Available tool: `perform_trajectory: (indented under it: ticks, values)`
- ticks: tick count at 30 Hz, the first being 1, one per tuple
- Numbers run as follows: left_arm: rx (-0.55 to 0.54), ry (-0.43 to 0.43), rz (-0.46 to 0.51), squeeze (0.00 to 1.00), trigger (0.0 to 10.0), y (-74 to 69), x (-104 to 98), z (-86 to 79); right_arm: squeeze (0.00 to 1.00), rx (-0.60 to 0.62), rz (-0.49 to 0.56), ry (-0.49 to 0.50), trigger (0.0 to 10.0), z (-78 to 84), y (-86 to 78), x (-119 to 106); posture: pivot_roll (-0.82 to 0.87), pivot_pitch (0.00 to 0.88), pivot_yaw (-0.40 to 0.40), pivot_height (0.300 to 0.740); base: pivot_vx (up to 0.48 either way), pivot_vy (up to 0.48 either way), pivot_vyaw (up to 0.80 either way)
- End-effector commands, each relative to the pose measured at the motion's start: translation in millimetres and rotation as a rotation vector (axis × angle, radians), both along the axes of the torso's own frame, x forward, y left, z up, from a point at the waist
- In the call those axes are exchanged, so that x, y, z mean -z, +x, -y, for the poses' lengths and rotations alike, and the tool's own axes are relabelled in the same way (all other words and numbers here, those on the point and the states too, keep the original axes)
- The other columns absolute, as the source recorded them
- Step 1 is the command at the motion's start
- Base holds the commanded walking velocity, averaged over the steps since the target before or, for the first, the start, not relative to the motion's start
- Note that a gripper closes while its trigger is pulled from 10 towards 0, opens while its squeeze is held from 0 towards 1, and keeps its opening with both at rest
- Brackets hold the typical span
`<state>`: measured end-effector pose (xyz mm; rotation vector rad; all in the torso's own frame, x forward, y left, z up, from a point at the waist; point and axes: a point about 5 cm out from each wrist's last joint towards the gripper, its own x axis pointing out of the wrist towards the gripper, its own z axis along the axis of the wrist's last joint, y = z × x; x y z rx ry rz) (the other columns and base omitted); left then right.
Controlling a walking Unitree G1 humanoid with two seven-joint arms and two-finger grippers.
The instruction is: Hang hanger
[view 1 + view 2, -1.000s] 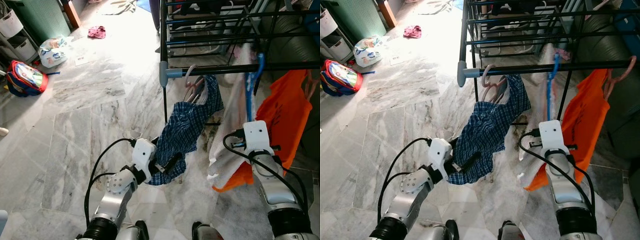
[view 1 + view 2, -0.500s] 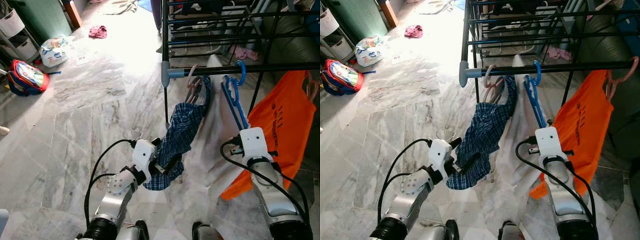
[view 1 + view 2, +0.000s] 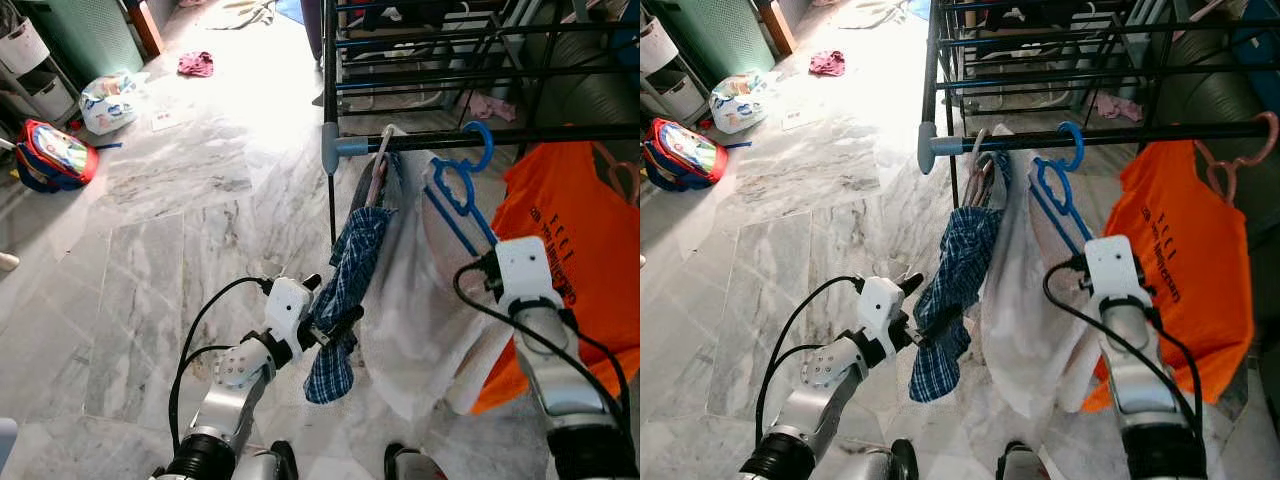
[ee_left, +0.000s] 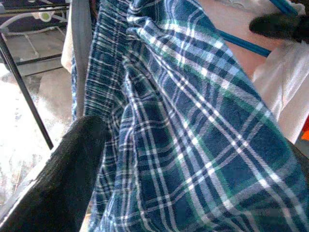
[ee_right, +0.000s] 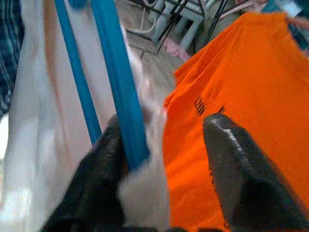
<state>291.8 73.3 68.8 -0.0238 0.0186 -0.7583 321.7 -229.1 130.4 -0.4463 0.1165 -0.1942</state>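
The blue hanger (image 3: pixel 455 195) hung by its hook on the black rail (image 3: pixel 520 136) of the drying rack, a white cloth (image 3: pixel 415 300) draped from it. The right gripper (image 5: pixel 164 183) had its fingers spread, the hanger's lower bar and a fold of white cloth between them. The orange garment (image 3: pixel 575 250) beside it carried dark lettering only partly readable. The left gripper (image 4: pixel 159 159) was open around the plaid shirt (image 3: pixel 340 290), which the left wrist view showed loose between the fingers.

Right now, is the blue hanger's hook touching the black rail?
Touching. In the right eye view the blue hanger curls its hook over the black rail, with the right gripper at its lower end.
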Motion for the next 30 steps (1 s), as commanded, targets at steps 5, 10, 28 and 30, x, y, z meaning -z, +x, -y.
perform_trajectory:
  ticks: [5, 10, 28, 30]
  values:
    - [-0.005, 0.016, -0.017, 0.0, 10.0, -2.2, 5.6, -3.6, 1.0, -0.037, -0.031, 0.001, 10.0, -0.4, 4.8, 2.6, -0.08, 0.215, 0.092, 0.74, 0.0, 0.0, 0.0]
    - [-0.009, 0.018, -0.02, 0.0, 10.0, -2.7, 6.5, -4.3, 1.0, -0.085, -0.052, 0.029, 10.0, -3.1, 10.8, 2.7, -0.07, 0.216, 0.091, 0.74, 0.0, 0.0, 0.0]
    - [0.019, -0.009, 0.047, 0.0, 10.0, -2.6, -7.5, -11.1, 1.0, -0.204, -0.02, 0.085, 10.0, -17.7, 29.0, -9.5, -0.06, 0.218, 0.093, 0.74, 0.0, 0.0, 0.0]
    - [0.021, -0.005, 0.048, 0.0, 10.0, -1.7, -7.9, -12.2, 1.0, -0.21, -0.025, 0.102, 10.0, -18.2, 30.9, -8.6, -0.06, 0.218, 0.094, 0.74, 0.0, 0.0, 0.0]
